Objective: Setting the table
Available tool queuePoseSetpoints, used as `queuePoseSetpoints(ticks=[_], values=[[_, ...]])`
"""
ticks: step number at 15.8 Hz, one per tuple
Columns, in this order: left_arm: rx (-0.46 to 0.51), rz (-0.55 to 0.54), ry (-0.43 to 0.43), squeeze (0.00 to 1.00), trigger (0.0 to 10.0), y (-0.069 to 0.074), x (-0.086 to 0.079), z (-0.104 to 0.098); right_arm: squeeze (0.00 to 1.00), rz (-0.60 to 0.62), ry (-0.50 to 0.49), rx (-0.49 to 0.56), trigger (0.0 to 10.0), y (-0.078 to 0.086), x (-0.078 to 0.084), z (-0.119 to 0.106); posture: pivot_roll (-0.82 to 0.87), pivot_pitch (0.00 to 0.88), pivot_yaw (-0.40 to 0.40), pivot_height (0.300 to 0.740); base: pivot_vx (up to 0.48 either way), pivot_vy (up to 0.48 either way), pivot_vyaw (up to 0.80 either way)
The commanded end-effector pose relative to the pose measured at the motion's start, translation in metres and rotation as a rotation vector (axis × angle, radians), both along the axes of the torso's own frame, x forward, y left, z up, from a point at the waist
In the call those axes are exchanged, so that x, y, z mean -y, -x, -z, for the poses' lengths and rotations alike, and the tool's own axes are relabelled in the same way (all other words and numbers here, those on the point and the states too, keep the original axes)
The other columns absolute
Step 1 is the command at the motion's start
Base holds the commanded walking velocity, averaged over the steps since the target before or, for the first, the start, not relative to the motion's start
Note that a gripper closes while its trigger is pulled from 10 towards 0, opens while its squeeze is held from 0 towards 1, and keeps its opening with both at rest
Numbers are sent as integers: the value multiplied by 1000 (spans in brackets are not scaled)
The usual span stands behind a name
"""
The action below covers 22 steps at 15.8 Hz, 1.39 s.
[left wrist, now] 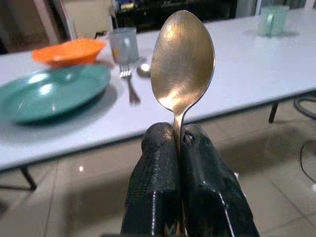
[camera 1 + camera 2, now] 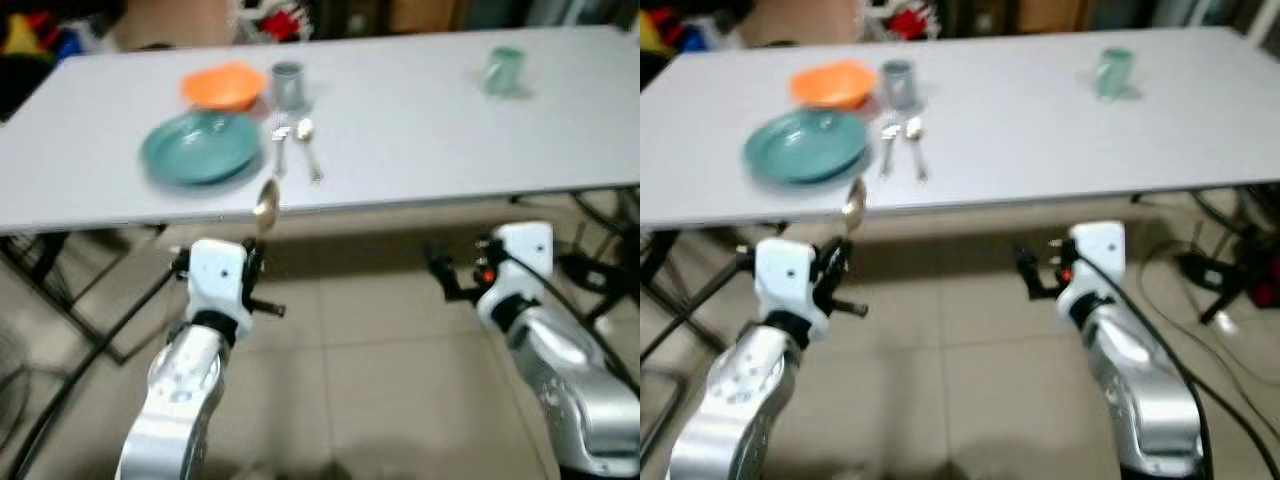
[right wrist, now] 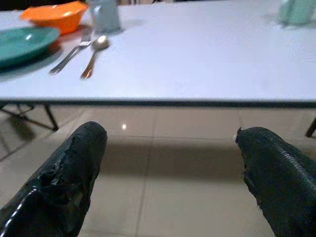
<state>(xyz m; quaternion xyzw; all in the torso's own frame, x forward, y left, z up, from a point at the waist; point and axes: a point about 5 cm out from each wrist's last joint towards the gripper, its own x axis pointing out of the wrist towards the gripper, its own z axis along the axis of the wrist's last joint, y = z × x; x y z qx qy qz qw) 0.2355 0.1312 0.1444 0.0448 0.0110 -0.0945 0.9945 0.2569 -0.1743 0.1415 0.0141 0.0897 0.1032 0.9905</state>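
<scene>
My left gripper (image 1: 180, 140) is shut on the handle of a gold spoon (image 1: 181, 61), held upright just before the near edge of the white table (image 2: 420, 110). On the table's left part lie a teal plate (image 2: 199, 147), an orange bowl (image 2: 223, 86), a grey cup (image 2: 287, 86), a fork (image 2: 279, 145) and a second spoon (image 2: 309, 145). A green mug (image 2: 503, 70) stands far right. My right gripper (image 3: 170, 143) is open, raised before the table edge, with nothing between its fingers.
Black folding table legs (image 2: 70, 300) stand under the left end, and cables with a dark stand (image 2: 600, 270) lie on the tiled floor at the right. Clutter sits behind the table's far edge.
</scene>
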Motion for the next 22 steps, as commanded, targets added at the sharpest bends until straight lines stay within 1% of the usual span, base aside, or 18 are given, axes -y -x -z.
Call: queuePoseSetpoints(ticks=[1, 6, 12, 14, 15, 18, 22], values=[[9, -30, -16, 0, 10000, 0, -8, -1, 0, -24, -15, 9, 10000, 0, -8, -2, -104, 51, 49, 740, 394, 0, -800], [10, -19, -13, 0, 10000, -2, -5, 1, 0, -17, -10, 15, 10000, 0, -7, -2, -109, 40, 59, 740, 394, 0, -726], [16, 1, -14, 0, 10000, -7, -2, 0, 0, -12, -7, 20, 10000, -1, -8, -1, -113, 30, 77, 740, 393, 0, 0], [14, 5, -13, 0, 10000, -9, -1, 1, 0, -28, -6, 38, 10000, 0, -10, -2, -116, 30, 86, 740, 394, 0, 0], [13, 4, -13, 0, 10000, -9, -1, 2, 0, -42, 19, 48, 10000, 1, -12, -3, -117, 29, 89, 740, 390, 0, 0], [10, 8, -14, 0, 10000, -9, -1, 3, 0, -54, 44, 61, 10000, 2, -16, -3, -120, 28, 93, 740, 391, 0, 0], [9, 14, -10, 0, 10000, -11, 2, 4, 0, -57, 59, 70, 10000, 2, -13, -4, -126, 27, 97, 740, 394, 0, 0]])
